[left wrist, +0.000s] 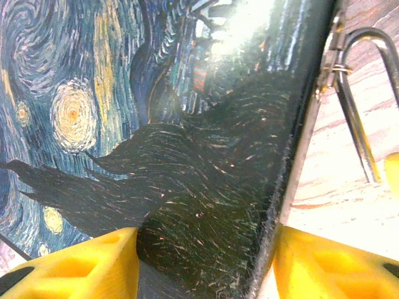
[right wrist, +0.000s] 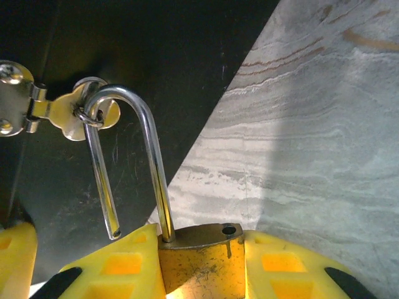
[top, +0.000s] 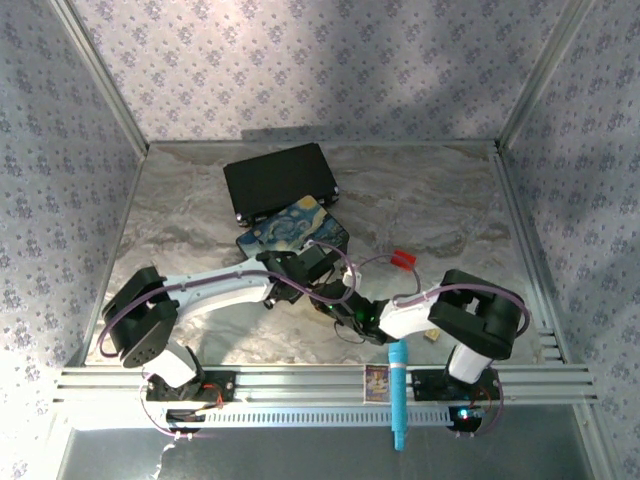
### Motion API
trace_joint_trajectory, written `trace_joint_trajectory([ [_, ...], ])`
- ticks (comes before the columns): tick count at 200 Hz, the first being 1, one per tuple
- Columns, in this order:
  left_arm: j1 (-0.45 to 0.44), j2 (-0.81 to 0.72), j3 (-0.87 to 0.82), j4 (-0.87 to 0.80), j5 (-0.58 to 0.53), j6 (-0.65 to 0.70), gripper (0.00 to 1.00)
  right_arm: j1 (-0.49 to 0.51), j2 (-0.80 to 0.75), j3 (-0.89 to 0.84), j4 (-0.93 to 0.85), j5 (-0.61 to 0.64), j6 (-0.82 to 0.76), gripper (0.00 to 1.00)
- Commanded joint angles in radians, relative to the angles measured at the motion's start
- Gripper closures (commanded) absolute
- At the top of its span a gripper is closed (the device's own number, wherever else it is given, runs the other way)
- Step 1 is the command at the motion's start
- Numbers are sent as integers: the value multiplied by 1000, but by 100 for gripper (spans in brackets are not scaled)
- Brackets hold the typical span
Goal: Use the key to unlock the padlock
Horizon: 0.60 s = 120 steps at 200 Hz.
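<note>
At 5 o'clock of the painted box [top: 290,225], right fingers [right wrist: 293,274] clamp the padlock [right wrist: 201,265].
Its shackle [right wrist: 149,156], 1 leg free of the brass body, hangs through the box's hasp [right wrist: 62,112] at 10 o'clock of that body; left fingers [left wrist: 93,261] pinch the box's corner between them on the marble desk [right wrist: 324,124].

- I can read no words, numbers or brand marks in any view.
- Card [top: 377,381] on the rail [top: 300,380], on the near side of my right pincer [top: 352,312]: it is printed, but too small to make out.
- Padlock [right wrist: 198,274] gripped in the right pincer: only scratches show on the brass.
- Box [left wrist: 156,124] gripped in my left pincer [left wrist: 206,261]: the lid has painted swirls and no lettering I can make out.
</note>
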Motion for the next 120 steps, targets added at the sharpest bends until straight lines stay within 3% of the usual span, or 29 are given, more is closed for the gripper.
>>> trace_joint_trajectory([
  [1,-25,46,-30,-40,159,0,46,-21,100,40,146,57,77,100],
  [120,-36,61,-17,-77,204,28,54,-91,182,26,296,24,117,100],
])
